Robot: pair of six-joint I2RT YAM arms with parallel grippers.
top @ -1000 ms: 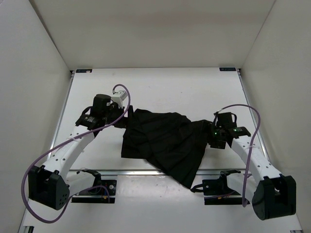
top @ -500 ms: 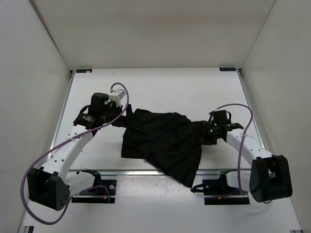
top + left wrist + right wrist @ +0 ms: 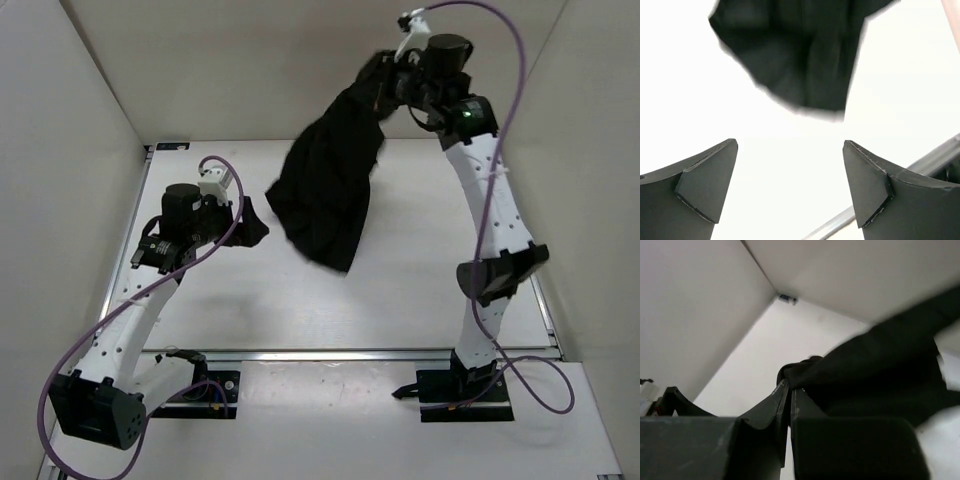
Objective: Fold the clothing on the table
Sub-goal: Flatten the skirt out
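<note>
We see the right gripper [image 3: 383,80] clamped tight on an edge of the soft black pleated fabric garment [image 3: 330,185], which hangs below it over the flat white bench [image 3: 420,270]. The left gripper [image 3: 252,226] is spread wide and empty, with the garment ahead of it.

Boxed in around me: white left wall [image 3: 60,150], back wall [image 3: 310,60], right wall [image 3: 590,150]. All plain, matte. Light even, shadows soft.

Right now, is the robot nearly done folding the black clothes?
Not nearly. No fold shows yet. In hand: the right claw is shut on the black garment, which dangles above the table. The left claw is open and empty. To do: lay it flat and fold it.
</note>
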